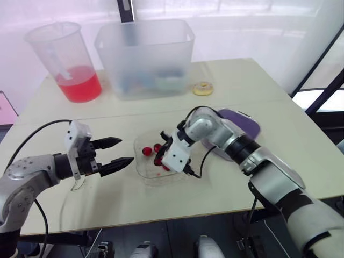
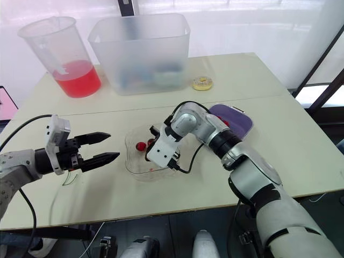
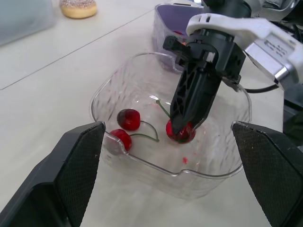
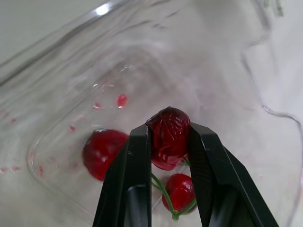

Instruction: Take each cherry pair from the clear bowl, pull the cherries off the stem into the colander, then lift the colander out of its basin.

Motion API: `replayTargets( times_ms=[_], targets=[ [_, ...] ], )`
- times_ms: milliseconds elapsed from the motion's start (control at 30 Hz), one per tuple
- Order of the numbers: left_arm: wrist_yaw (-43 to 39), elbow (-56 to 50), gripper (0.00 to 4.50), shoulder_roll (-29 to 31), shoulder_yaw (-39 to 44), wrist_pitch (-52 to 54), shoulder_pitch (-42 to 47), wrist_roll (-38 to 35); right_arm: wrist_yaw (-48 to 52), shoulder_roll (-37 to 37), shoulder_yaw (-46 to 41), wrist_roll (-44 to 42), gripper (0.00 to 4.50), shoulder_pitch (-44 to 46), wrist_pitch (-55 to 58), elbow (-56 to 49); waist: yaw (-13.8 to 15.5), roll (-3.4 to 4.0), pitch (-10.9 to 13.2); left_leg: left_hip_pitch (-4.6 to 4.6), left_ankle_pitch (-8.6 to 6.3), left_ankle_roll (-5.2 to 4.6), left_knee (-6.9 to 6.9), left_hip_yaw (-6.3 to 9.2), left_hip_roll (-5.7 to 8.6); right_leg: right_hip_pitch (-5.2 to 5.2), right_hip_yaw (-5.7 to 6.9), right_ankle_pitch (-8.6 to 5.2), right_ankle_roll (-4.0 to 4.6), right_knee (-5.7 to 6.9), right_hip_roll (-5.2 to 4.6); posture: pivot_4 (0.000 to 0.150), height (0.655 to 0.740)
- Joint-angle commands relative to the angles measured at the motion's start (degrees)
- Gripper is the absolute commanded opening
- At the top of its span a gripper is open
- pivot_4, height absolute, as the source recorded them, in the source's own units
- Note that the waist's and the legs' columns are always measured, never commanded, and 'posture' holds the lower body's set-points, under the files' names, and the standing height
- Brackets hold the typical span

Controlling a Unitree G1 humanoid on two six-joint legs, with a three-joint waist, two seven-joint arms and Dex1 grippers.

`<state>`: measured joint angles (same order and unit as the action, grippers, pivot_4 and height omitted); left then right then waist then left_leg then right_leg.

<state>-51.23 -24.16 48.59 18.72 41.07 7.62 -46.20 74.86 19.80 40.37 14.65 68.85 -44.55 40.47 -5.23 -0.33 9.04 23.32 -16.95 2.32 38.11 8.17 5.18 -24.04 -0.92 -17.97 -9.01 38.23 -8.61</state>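
Observation:
The clear bowl (image 1: 138, 144) sits at the table's middle front, stained with red juice. My right gripper (image 1: 159, 160) reaches down into it and is shut on a dark red cherry (image 4: 168, 135) that has a green stem. Two more cherries (image 3: 129, 118) joined by a stem lie at the bowl's left side. My left gripper (image 1: 127, 150) hovers open just left of the bowl, higher than its rim and holding nothing. The purple colander (image 1: 244, 126) in its basin stands right of the bowl, partly hidden behind my right arm.
At the back left stands a clear pitcher (image 1: 70, 62) with red liquid. A large clear bin (image 1: 145, 56) is beside it, and a doughnut (image 1: 203, 87) lies to the bin's right. The table's front edge runs close below both arms.

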Motion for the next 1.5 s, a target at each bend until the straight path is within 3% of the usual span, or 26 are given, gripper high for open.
replayTargets(
  times_ms=[33, 133, 400, 600, 733, 900, 1000, 1267, 1400, 1500],
  targets=[
    [0.0, -0.8, 4.5, 0.6, 0.6, -0.8, 0.5, 0.2, -1.2, -2.0, -0.1, 2.0, 0.7, 3.8, -5.4, 3.7, -0.3, 0.0, 0.0, 0.0, 0.0, 0.0, 0.0, 0.02, 0.0, 0.01, 0.01, 0.0, 0.0, 0.0, 0.0, 0.15, 0.74],
    [0.3, -1.4, 4.5, 0.4, 0.8, -0.8, -0.1, 0.1, -0.2, -3.5, 0.0, 2.4, 0.7, 4.9, -6.5, 6.4, -0.6, 0.0, 0.0, 0.0, 0.0, 0.0, -0.01, 0.03, 0.0, 0.0, 0.01, 0.0, 0.0, 0.0, 0.01, 0.15, 0.74],
    [0.8, -1.9, 4.5, 0.5, 1.5, -0.2, -1.0, -0.7, 3.1, -2.8, -2.8, 0.0, 4.47, 7.5, -4.0, 5.1, -0.6, 0.01, 0.0, 0.0, 0.0, 0.01, -0.02, 0.04, 0.0, 0.0, 0.01, 0.0, 0.0, 0.0, 0.02, 0.15, 0.74],
    [0.2, -1.0, 4.5, 0.6, 0.3, -0.4, 0.3, -0.4, 11.3, 1.6, -8.3, -9.3, 4.47, 5.6, 12.5, -7.2, -0.4, 0.02, 0.0, -0.01, 0.0, 0.01, -0.01, 0.04, 0.0, 0.01, 0.01, 0.0, 0.0, 0.0, 0.01, 0.15, 0.74],
    [-0.3, -0.4, 4.5, 0.4, -0.8, -0.7, 1.2, 0.1, 13.4, 4.0, -13.0, -14.8, 4.47, 3.4, 44.7, -19.8, -0.3, 0.02, 0.0, 0.0, 0.0, 0.01, -0.01, 0.05, 0.0, 0.03, 0.01, 0.0, 0.0, 0.0, 0.0, 0.15, 0.74],
    [-1.0, 0.6, 4.5, 0.2, -2.3, -1.2, 2.4, 0.7, 10.5, 7.1, -9.9, -10.9, 4.47, 5.7, 94.5, -30.2, 0.0, 0.02, 0.0, 0.01, 0.0, 0.0, 0.01, 0.06, 0.03, 0.03, -0.02, 0.0, 0.01, 0.01, -0.02, 0.15, 0.74],
    [-1.8, 1.6, 4.5, -0.1, -3.1, -1.8, 3.3, 1.3, 8.9, 6.8, -6.1, -11.4, 4.47, 7.0, 109.0, -33.7, -0.1, 0.02, 0.0, 0.02, 0.0, 0.0, -0.01, 0.03, 0.02, -0.03, -0.05, 0.0, 0.01, 0.01, -0.05, 0.15, 0.74],
    [-4.3, 0.7, 4.5, -0.7, -2.3, -3.2, 2.9, -0.6, 4.6, 8.1, -0.8, -17.0, 4.47, 5.8, 120.2, -43.1, -0.1, 0.01, 0.0, 0.09, 0.0, 0.0, -0.01, -0.03, 0.04, -0.16, -0.1, 0.0, 0.01, 0.06, -0.1, 0.15, 0.74],
    [-4.9, 0.0, 4.5, -0.7, -2.0, -4.6, 1.2, 0.2, 0.5, 8.4, 2.0, -17.7, 4.47, 4.5, 120.1, -44.1, -0.1, 0.01, 0.0, 0.09, 0.0, 0.0, 0.0, -0.03, 0.05, -0.15, -0.1, 0.0, 0.01, 0.08, -0.11, 0.15, 0.74],
    [-6.1, -0.9, 4.5, -1.0, -2.2, -6.8, -0.4, 1.0, -4.5, 8.0, 5.3, -14.4, 4.47, 3.2, 113.4, -41.3, -0.2, 0.01, 0.0, 0.08, 0.0, 0.0, 0.0, -0.03, 0.05, -0.15, -0.1, 0.0, 0.01, 0.08, -0.11, 0.15, 0.74]
  ],
)
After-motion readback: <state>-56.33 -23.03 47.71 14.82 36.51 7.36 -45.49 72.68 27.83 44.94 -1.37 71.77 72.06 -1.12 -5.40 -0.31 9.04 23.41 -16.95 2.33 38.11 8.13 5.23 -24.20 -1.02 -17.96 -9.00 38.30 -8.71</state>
